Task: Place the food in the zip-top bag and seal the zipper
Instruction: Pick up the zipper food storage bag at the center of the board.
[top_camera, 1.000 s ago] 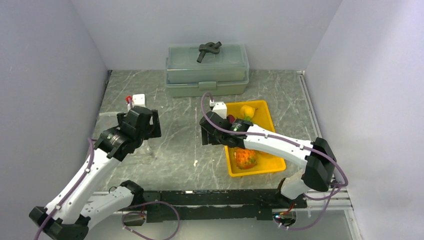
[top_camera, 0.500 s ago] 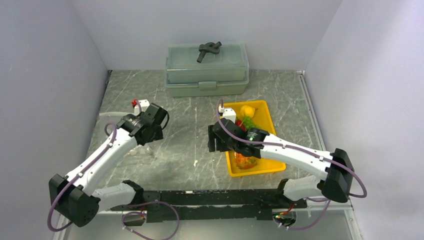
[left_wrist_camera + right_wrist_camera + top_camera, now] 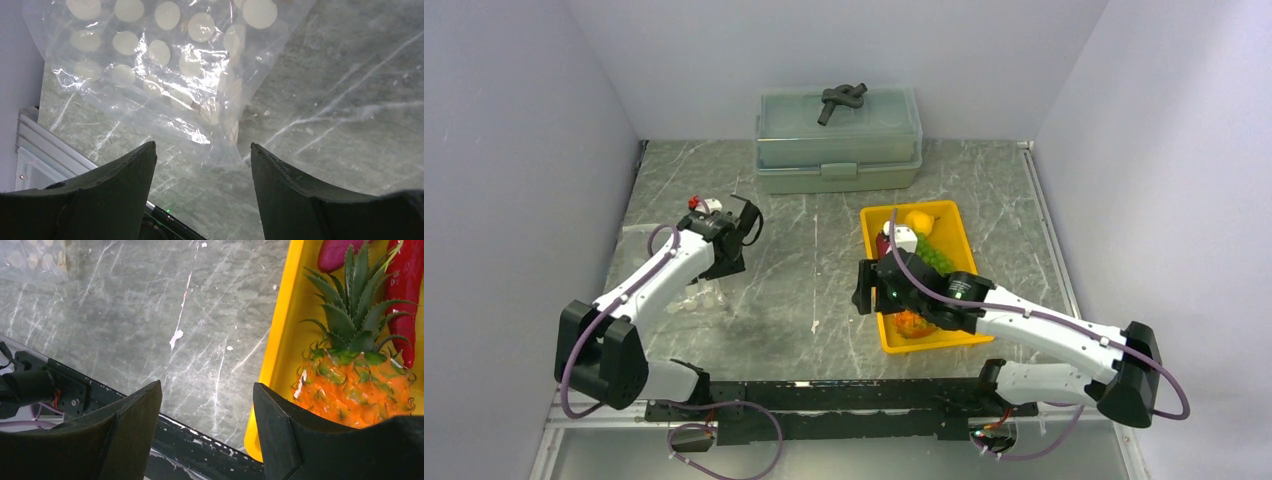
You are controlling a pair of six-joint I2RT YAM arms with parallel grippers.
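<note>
The clear zip-top bag (image 3: 175,75), printed with pale dots, lies crumpled on the marble at the left (image 3: 702,296); I cannot make out its zipper. My left gripper (image 3: 202,147) hovers open just over the bag's near corner, with nothing between its fingers. The food sits in the yellow tray (image 3: 954,338): orange pineapple (image 3: 355,390), red chili (image 3: 407,305), purple eggplant (image 3: 340,252), green grapes (image 3: 934,258) and lemon (image 3: 917,220). Over the tray's left rim (image 3: 285,340), beside the pineapple, my right gripper (image 3: 207,385) stands open and empty.
A grey-green lidded box (image 3: 839,145) stands at the back with a dark knotted object (image 3: 842,98) on its lid. White walls close in both sides. The black rail with the arm bases (image 3: 844,400) runs along the near edge.
The left arm has stretched out low, bringing its gripper over the bag, jaws a little narrower. The right gripper has slid toward the near edge along the tray's left side.
</note>
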